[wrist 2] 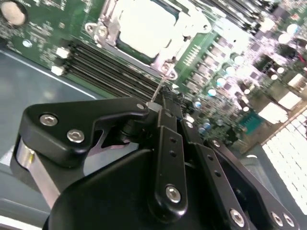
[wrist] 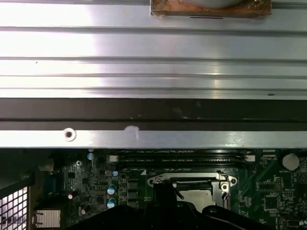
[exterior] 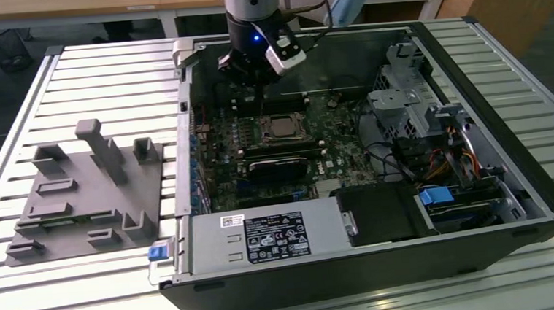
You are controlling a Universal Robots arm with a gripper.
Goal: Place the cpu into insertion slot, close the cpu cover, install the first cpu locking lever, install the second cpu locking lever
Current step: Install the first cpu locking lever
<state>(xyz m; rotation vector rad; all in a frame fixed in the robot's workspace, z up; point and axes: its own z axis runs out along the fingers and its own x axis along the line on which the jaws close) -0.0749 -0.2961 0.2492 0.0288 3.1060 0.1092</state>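
An open black computer case (exterior: pixel 514 204) lies on a ribbed metal desk (exterior: pixel 96 72), its green circuit board facing up. The cpu (exterior: pixel 277 128), a flat square chip with a dull silver top, sits in the insertion slot (exterior: pixel 295 119), framed by a thin metal rim; it also shows in the second wrist view (wrist 2: pixel 144 29). The black, jointed end effector (wrist 2: pixel 160 103) hangs just above the board beside the slot, its fingers drawn together beside a thin wire lever (wrist 2: pixel 160 86). A grey moulded fixture (exterior: pixel 84 194) rests close beside the case on the desk.
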